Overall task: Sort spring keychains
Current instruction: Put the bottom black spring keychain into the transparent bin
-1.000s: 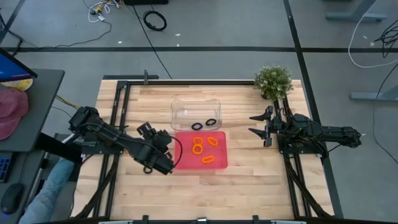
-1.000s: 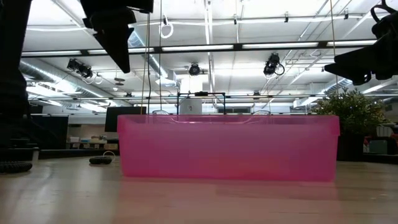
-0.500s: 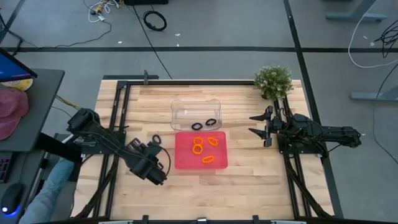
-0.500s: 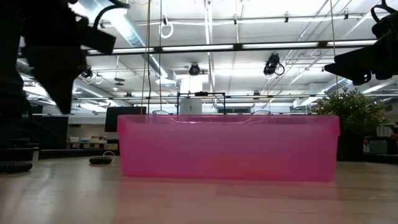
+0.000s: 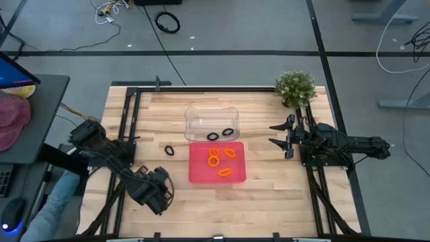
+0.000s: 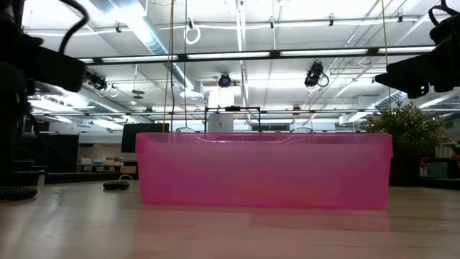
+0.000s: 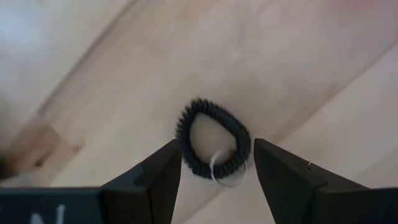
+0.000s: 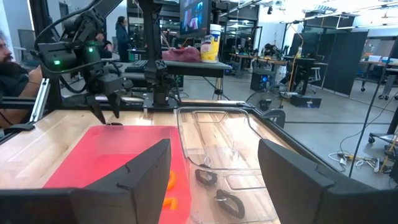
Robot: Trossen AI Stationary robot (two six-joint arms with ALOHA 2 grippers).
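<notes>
**Two black rings sit on the table**

The left gripper [image 5: 160, 195] is open and holds nothing. A black ring [image 7: 213, 147] lies on the wood [image 5: 269, 191] in front of its two fingers. From above, another ring [image 5: 168, 150] rests near the red tray [image 5: 235, 176]. Orange rings [image 5: 213, 158] lie in the red tray. Two more black rings [image 5: 221, 134] lie in the clear box [image 5: 193, 114]. The right gripper [image 5: 282, 134] waits open and empty beside the plant [image 5: 295, 87].

The ring is small and springy. If the fingers close off-center, it could slip or pop away.

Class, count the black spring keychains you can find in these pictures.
4. Two black spring keychains lie in the clear bin; two lie on the table left of the red tray. Others may be hidden.
</notes>
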